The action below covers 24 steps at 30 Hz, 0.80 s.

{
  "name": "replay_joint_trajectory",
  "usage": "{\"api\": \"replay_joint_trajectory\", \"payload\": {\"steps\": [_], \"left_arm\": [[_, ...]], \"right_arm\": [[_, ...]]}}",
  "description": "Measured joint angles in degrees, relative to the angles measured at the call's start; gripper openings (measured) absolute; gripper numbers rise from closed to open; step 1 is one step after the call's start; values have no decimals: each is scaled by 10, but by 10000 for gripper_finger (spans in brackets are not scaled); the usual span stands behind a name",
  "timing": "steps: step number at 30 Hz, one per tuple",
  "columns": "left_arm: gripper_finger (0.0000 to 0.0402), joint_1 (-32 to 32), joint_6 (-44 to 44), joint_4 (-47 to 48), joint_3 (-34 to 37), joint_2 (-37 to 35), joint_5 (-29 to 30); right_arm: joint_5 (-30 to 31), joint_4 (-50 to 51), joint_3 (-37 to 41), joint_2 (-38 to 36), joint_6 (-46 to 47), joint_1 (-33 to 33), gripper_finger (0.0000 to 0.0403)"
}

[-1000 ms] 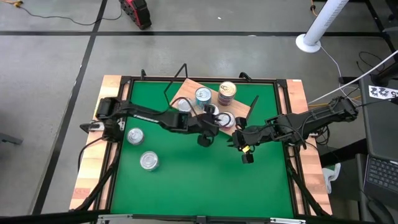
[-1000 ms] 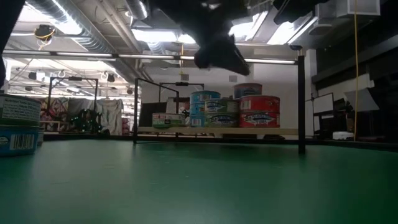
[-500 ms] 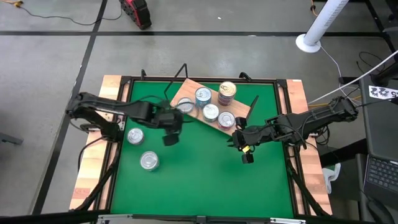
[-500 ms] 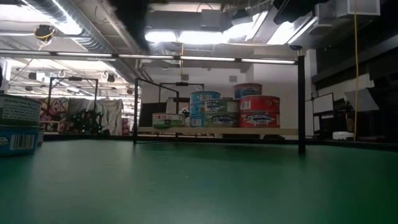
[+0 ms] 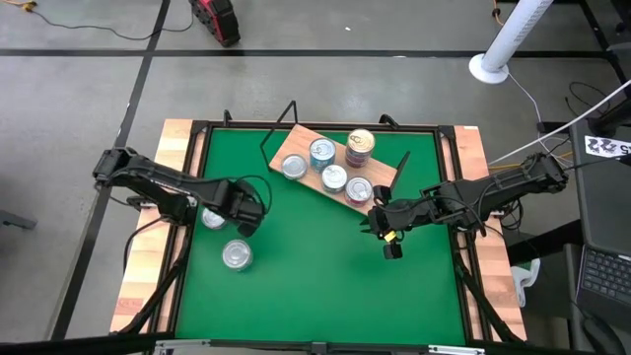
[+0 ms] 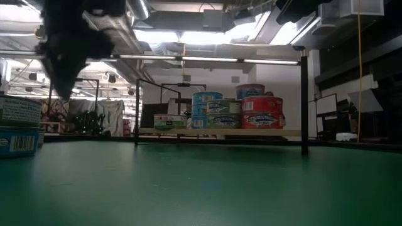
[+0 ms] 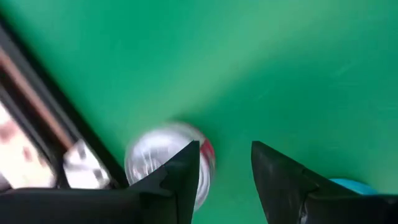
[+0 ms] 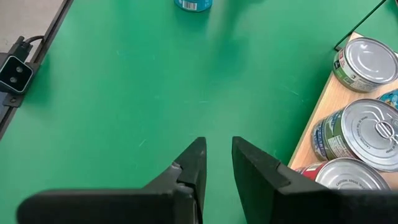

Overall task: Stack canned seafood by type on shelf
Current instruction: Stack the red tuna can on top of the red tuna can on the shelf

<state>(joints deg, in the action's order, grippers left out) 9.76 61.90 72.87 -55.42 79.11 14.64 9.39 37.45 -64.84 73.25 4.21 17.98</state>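
Note:
The wooden shelf lies slantwise at the table's far middle. It carries several silver-lidded tins and a gold-topped stack; in the low view they show as blue, teal and red tins. Three loose tins, two of them stacked, rest on the green mat at the left. My left gripper hovers open beside them, over a silver-lidded tin. My right gripper waits narrowly open, near the shelf's right end, holding nothing.
A black frame runs round the green mat, with wooden strips outside it. The shelf's black wire supports stick up at its ends. Open green mat fills the near half. A stack of two tins stands at the low view's left edge.
My left gripper has drawn back from the shelf's near side toward the table's left edge and now hangs over the loose tins. The right arm and the tins on the shelf have stayed where they were.

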Motion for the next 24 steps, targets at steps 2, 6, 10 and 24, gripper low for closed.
{"api": "replay_joint_trajectory", "payload": {"steps": [2, 6, 10, 24], "left_arm": [[140, 0, 54, 0, 23, 0, -21], [140, 0, 115, -16, 61, 0, -64], [140, 4, 137, -48, 92, 0, -70], [140, 3, 146, -117, 157, -1, -64]], "right_arm": [[0, 0, 0, 0, 0, 0, 79], [0, 0, 0, 0, 0, 0, 79], [0, 0, 0, 0, 0, 0, 79], [0, 0, 0, 0, 0, 0, 79]]}}
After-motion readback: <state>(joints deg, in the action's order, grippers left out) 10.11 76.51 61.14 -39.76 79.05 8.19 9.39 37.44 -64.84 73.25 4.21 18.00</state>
